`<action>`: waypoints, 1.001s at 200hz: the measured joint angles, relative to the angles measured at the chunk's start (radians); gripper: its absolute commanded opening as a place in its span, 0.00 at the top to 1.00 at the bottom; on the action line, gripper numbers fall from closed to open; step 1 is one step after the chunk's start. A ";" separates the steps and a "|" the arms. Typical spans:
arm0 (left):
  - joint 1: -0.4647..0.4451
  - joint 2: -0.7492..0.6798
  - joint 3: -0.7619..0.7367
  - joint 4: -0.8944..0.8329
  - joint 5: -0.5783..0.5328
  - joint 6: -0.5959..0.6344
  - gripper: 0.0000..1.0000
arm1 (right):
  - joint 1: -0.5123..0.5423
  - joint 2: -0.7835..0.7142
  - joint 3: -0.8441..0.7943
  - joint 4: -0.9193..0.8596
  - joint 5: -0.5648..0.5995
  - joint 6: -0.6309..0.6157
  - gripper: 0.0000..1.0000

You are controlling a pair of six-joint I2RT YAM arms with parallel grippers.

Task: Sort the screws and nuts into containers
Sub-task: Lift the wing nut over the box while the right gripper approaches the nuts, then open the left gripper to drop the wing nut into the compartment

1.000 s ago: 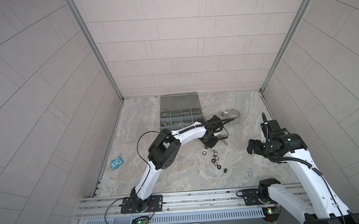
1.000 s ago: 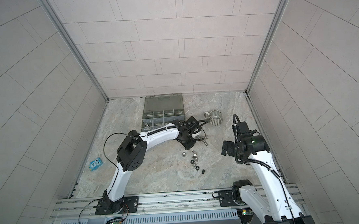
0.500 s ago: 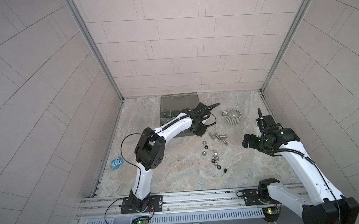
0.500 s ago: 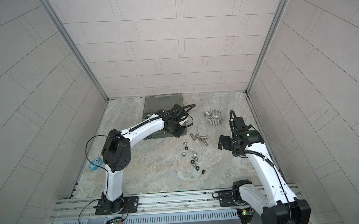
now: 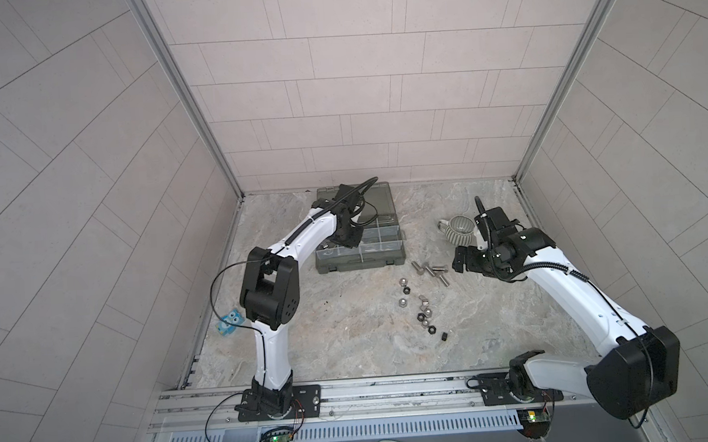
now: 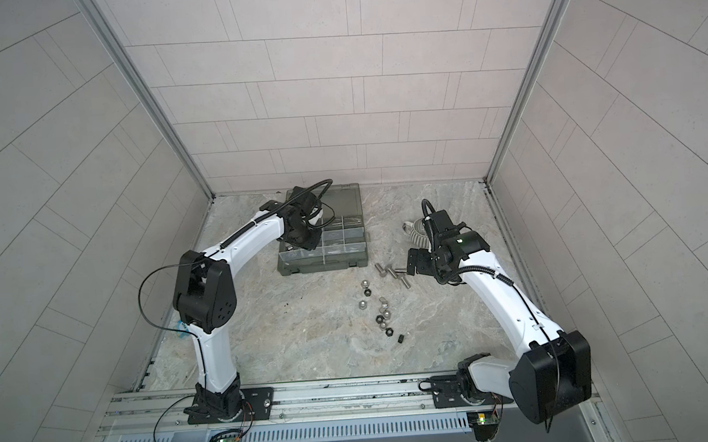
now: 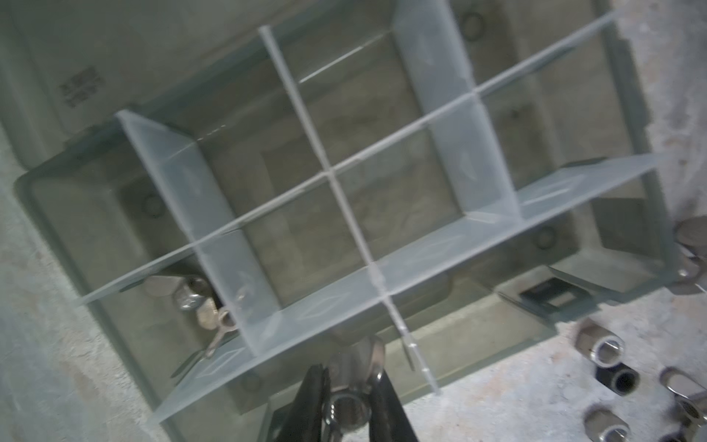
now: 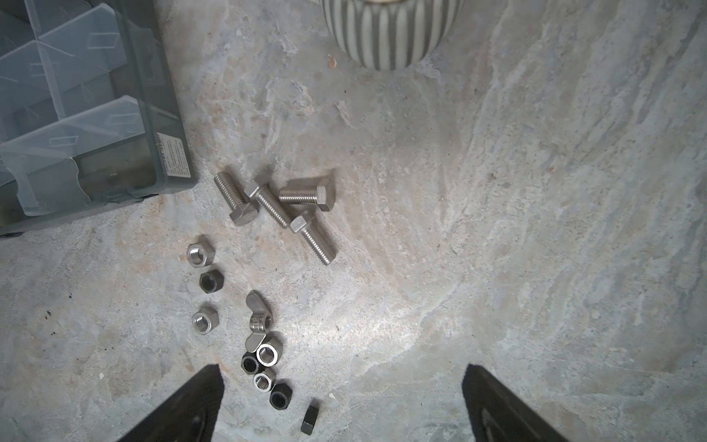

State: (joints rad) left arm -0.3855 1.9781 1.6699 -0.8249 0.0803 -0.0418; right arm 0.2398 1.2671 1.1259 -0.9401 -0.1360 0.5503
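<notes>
One grey-green organizer case [image 5: 360, 260] sits open by the back wall, with one striped mug [image 5: 461, 232] to its right. The left claw [image 7: 350, 390] is squeezed shut on one silver wing nut [image 7: 357, 356] over the case's compartments [image 7: 398, 180], and the right claw [image 8: 342, 377] is wide open and empty. Four screws [image 8: 267, 204] lie bunched on the table [image 8: 497, 229] beside the case, then nine loose nuts [image 8: 199, 253]: four silver, four black, one winged.

container case [image 5: 361, 266] back-centre | mug [image 5: 461, 231] right of it | screws [image 5: 431, 270] before mug | nuts [image 5: 427, 311] before screws
</notes>
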 measured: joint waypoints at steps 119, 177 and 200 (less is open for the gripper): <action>0.138 0.009 -0.021 0.002 0.005 -0.040 0.78 | 0.031 0.245 0.215 0.006 0.006 -0.016 0.01; 0.143 0.065 0.013 -0.001 0.017 -0.056 0.32 | 0.031 0.304 0.309 -0.045 0.006 -0.053 0.01; 0.143 0.069 0.031 -0.004 0.028 -0.060 0.26 | 0.031 0.309 0.312 -0.061 0.011 -0.063 0.01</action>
State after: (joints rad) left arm -0.2424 2.0476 1.7008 -0.8288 0.1085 -0.1017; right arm 0.2703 1.5764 1.4384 -1.0016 -0.1253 0.4870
